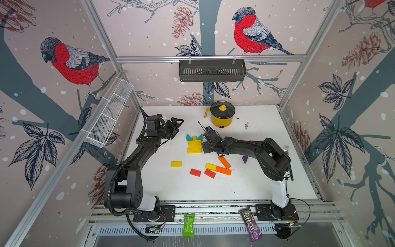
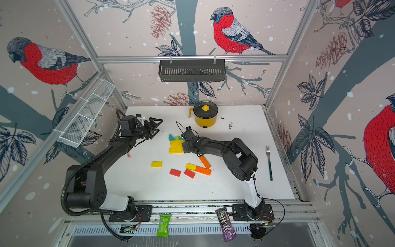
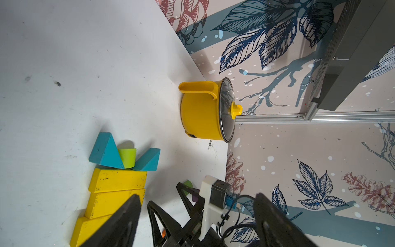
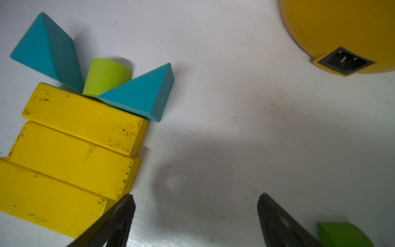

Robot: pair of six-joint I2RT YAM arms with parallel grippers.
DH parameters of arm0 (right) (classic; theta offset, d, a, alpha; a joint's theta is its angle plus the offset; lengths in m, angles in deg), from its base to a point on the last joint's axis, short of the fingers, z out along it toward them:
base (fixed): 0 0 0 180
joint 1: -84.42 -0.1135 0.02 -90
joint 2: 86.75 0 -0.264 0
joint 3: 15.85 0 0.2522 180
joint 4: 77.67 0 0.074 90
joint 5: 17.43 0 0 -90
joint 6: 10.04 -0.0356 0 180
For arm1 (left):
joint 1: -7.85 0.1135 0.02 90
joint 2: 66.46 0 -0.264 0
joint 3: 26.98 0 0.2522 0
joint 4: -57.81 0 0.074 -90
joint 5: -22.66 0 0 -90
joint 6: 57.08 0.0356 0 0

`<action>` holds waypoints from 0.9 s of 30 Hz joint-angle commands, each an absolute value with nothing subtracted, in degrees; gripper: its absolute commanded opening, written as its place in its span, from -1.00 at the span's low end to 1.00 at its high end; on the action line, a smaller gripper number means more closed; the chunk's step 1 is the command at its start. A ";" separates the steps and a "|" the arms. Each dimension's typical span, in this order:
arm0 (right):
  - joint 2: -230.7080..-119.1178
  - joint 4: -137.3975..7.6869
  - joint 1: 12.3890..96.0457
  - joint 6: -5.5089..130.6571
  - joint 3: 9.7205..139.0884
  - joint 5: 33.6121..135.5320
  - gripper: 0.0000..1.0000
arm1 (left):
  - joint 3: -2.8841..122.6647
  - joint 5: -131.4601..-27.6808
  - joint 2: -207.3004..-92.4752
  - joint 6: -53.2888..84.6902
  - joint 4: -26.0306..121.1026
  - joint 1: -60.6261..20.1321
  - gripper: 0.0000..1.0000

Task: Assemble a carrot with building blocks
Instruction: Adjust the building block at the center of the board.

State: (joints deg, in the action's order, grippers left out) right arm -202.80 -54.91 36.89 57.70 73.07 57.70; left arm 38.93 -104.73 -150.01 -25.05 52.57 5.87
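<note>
In both top views the white worktop (image 1: 256, 181) carries a part-built carrot near its middle. It consists of three yellow blocks (image 1: 194, 147) lying flat edge to edge, with a light-green piece (image 1: 194, 138) at their far end and two teal triangles (image 1: 189, 137) flanking it. Nearer the front lie the loose pieces. These are a lone yellow block (image 1: 176, 164), two red blocks (image 1: 195, 172), and another yellow block (image 1: 211, 166) touching an orange block (image 1: 223, 170). A second orange block (image 1: 224, 162) and a purple triangle (image 1: 245, 159) lie beside the right arm. The right claw (image 1: 204, 147) sits low, just beside the three yellow blocks. The left claw (image 1: 177, 126) hangs off to the left, well apart from every block. A yellow pot (image 1: 221, 117) stands at the back, and in a top view a fork (image 2: 269, 162) lies near the right wall. In the left wrist view the left claw's two dark fingers (image 3: 128, 220) stand apart with nothing gripped, and the carrot lies beyond them. In the right wrist view the right claw is spread wide over bare worktop and holds nothing. One finger overlaps the nearest yellow block's edge, though whether it touches I cannot tell. A second green piece (image 4: 343, 234) lies just beside the other finger.
</note>
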 commanded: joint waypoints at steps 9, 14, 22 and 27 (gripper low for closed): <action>-204.42 -55.83 36.85 57.89 74.17 58.90 0.83 | 39.38 -105.33 -150.04 -24.30 53.55 5.92 0.67; -205.11 -55.45 36.79 58.64 74.95 59.27 0.84 | 39.43 -105.27 -150.11 -24.23 53.46 5.92 0.67; -205.66 -54.95 36.61 58.70 75.87 58.88 0.84 | 39.50 -105.49 -150.22 -24.21 53.46 5.89 0.67; -205.56 -54.78 36.71 58.80 75.87 58.62 0.85 | 39.60 -105.40 -150.22 -24.15 53.44 5.92 0.67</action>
State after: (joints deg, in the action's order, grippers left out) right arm -205.42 -54.93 36.74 58.13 75.47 58.95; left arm 39.10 -104.73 -150.14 -24.49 52.55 5.87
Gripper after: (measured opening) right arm 0.925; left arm 0.835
